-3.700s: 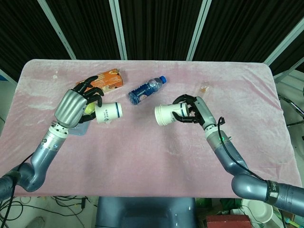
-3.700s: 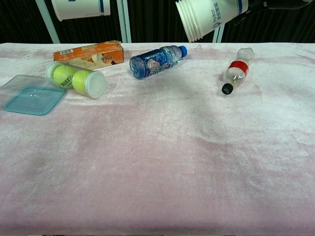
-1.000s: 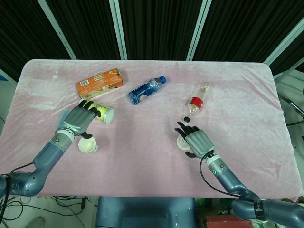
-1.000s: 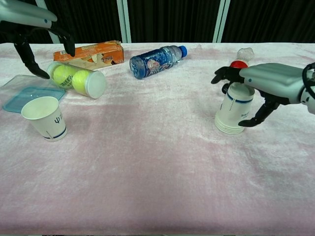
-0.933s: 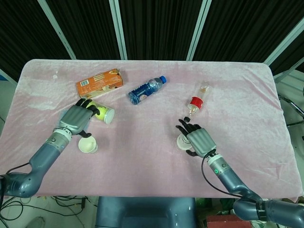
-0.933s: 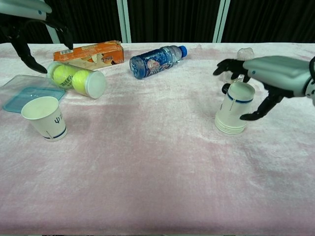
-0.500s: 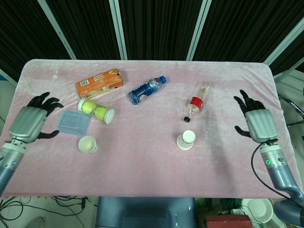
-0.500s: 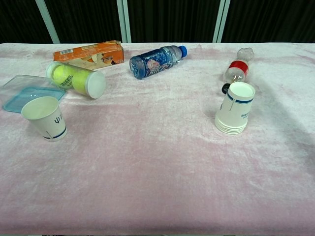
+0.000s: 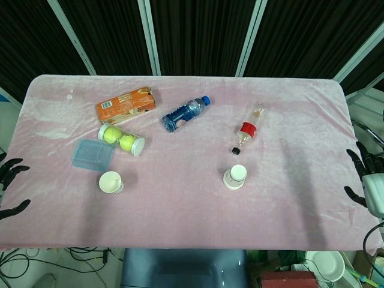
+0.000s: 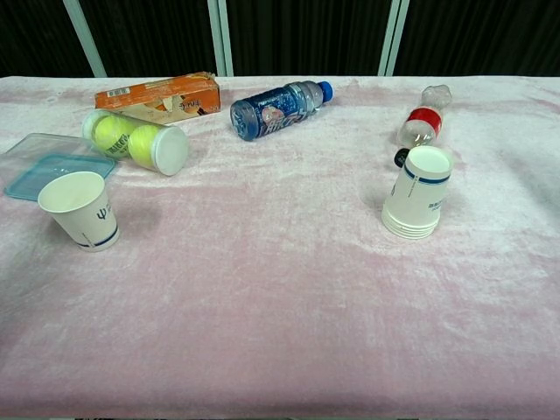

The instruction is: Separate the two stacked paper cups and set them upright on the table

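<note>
The left hand (image 9: 8, 186) sits at the far left edge of the head view, off the table, with its dark fingers spread and nothing in them. The right hand (image 9: 371, 183) sits at the far right edge, likewise spread and empty; neither appears in the chest view. Half a second earlier both hands were further in over the table ends, and a second ago each hovered at a cup; they have since withdrawn outward. The single paper cup (image 10: 80, 210) stands mouth up on the pink tablecloth (image 10: 262, 289), just in front of the blue lid (image 10: 48, 166) and near the tennis ball tube (image 10: 137, 140), leaning slightly left. The right paper cup (image 10: 419, 192) stands mouth down, axis near vertical with a slight tilt right, just in front of the red-labelled bottle (image 10: 420, 122); several rims show at its base.
</note>
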